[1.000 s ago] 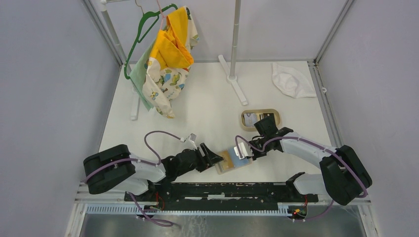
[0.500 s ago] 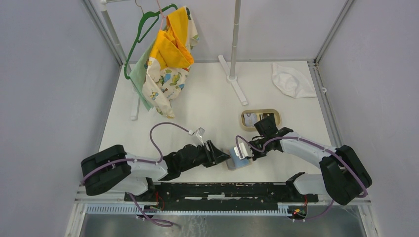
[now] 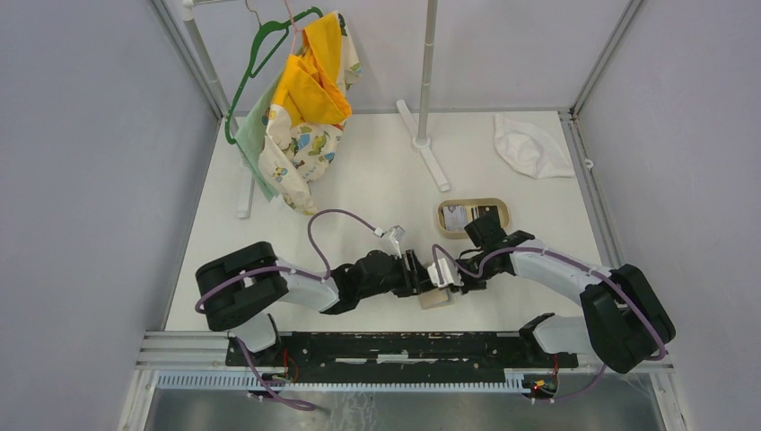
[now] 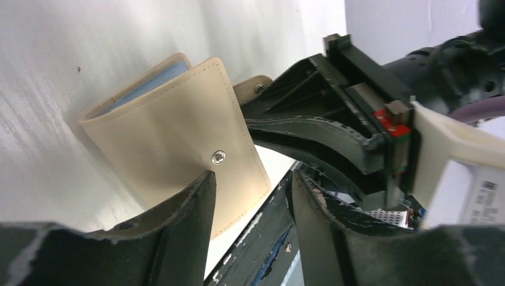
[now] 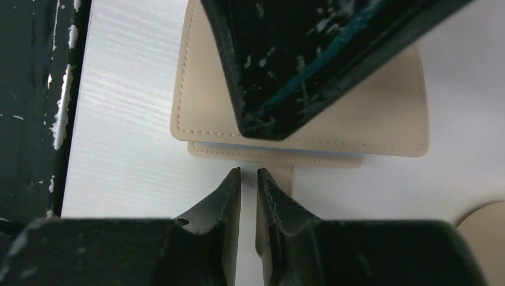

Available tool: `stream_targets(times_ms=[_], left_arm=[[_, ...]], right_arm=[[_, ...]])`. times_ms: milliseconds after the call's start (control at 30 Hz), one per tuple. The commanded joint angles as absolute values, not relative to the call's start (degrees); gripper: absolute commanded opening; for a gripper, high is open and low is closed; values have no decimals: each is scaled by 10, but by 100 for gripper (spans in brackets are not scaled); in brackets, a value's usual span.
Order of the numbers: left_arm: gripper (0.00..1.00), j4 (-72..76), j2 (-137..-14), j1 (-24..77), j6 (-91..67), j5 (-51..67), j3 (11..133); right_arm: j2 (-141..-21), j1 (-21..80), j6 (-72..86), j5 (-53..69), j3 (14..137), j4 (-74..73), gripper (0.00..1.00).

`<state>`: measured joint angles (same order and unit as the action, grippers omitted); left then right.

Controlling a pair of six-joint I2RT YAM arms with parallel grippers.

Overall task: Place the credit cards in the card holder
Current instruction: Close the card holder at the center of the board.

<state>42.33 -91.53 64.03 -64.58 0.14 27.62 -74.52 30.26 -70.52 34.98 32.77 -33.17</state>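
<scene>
Card holder [image 4: 172, 125]: flat, square, tan leather-like cover with a stitched border and rounded corners, folded shut. It lies on the white table [image 3: 359, 180] close to the near edge, about mid-width, between the two grippers. A round metal snap stud [image 4: 218, 157] sits on the top cover, and pale blue inner leaves [image 4: 149, 83] show at the open side. The snap tab [image 4: 253, 89], same tan material with a rounded end, sticks out unfastened on the right. Left gripper [image 4: 251, 179]: fingers well apart, not clamped. One scuffed black finger [image 5: 286, 71] lies across the cover and the other is off the wallet's edge. Right gripper [image 5: 248, 176]: matte black fingers drawn almost together, with a thin slit between the tips and nothing in it. The tips are at the tab; contact cannot be judged. A white label [image 4: 488, 190] on the right arm carries fine print, too small to read. The credit cards [image 3: 455, 215], one pale and one dark, rest in the oval tan rimmed tray [image 3: 474, 200], farther back and slightly right, apart from the wallet. Their print is not legible.
</scene>
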Motion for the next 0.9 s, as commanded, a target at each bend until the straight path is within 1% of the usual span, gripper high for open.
stream_targets(times_ms=[0,133,267,300,367,400,433,500,533,567,600,867], left_arm=[[53,450,-959,635,-620,11,308],[42,435,-985,631,-620,2,317],[28,400,-995,631,-612,-22,330],[25,391,-994,631,-610,-28,330],[20,376,-993,631,-608,-40,330],[18,370,-990,631,-607,-47,329],[18,366,-989,632,-606,-52,327],[17,364,-989,634,-606,-59,325],[16,364,-989,634,-606,-60,324],[16,364,-990,636,-605,-62,324],[16,363,-990,637,-604,-65,325],[15,353,-990,645,-594,-68,335]], right_arm=[[-720,274,-706,369,352,-380,23],[-691,229,-730,389,369,-418,26],[-668,195,-748,421,376,-441,33],[-666,190,-745,420,375,-438,37],[-669,182,-725,405,366,-421,43],[-673,181,-714,397,362,-409,48],[-681,180,-705,391,359,-404,53],[-697,181,-699,390,362,-408,57],[-703,181,-696,389,364,-410,61],[-708,181,-692,389,367,-410,76],[-710,181,-687,386,368,-408,98],[-719,182,-659,372,356,-383,98]])
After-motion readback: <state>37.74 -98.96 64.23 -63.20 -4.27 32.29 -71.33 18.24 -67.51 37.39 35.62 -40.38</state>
